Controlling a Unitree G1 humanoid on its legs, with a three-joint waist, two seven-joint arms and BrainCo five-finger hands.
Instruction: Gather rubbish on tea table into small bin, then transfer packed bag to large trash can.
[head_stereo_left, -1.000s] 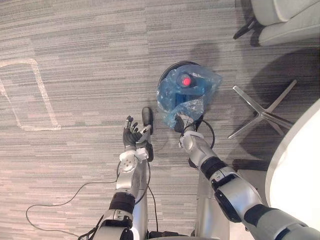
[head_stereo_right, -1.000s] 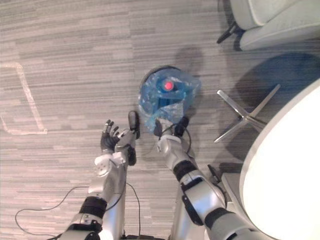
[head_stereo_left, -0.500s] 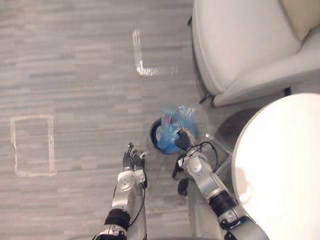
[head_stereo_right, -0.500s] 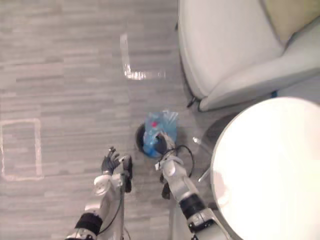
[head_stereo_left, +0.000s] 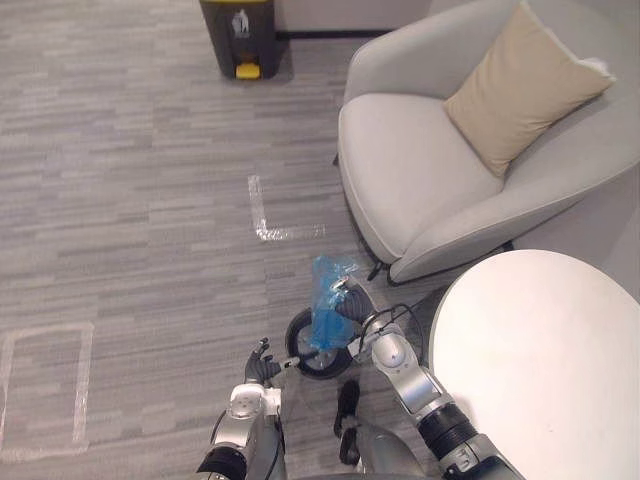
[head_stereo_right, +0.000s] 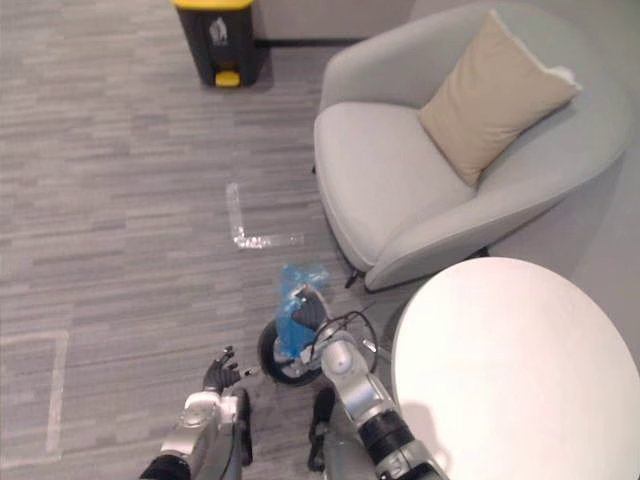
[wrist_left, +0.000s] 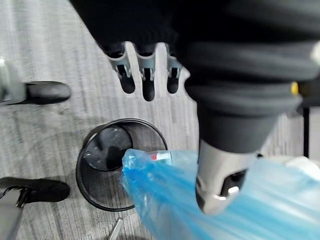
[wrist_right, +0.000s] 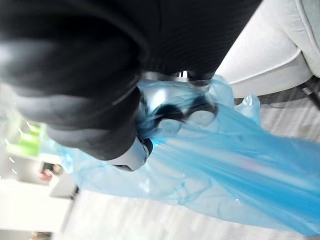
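- Left eye: the view is swinging up; the right hand (head_stereo_left: 352, 303) is lifting the blue bag (head_stereo_left: 325, 325) out of the bin (head_stereo_left: 300, 362), where it was sitting a second ago.
- Right eye: the trash can (head_stereo_right: 225, 40) is coming into sight at 11 o'clock, well apart. The transfer is starting, I judge.
- Left wrist: the left hand (wrist_left: 145, 75) is hanging straight-fingered, holding nothing.
- Right wrist: fingers (wrist_right: 202, 117) are curling tight round the bag's neck.

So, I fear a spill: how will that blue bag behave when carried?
Probably floppy: the blue bag hangs crumpled from the right hand, which bunches its top. Likely light, since one hand holds it clear of the bin. It may swing.
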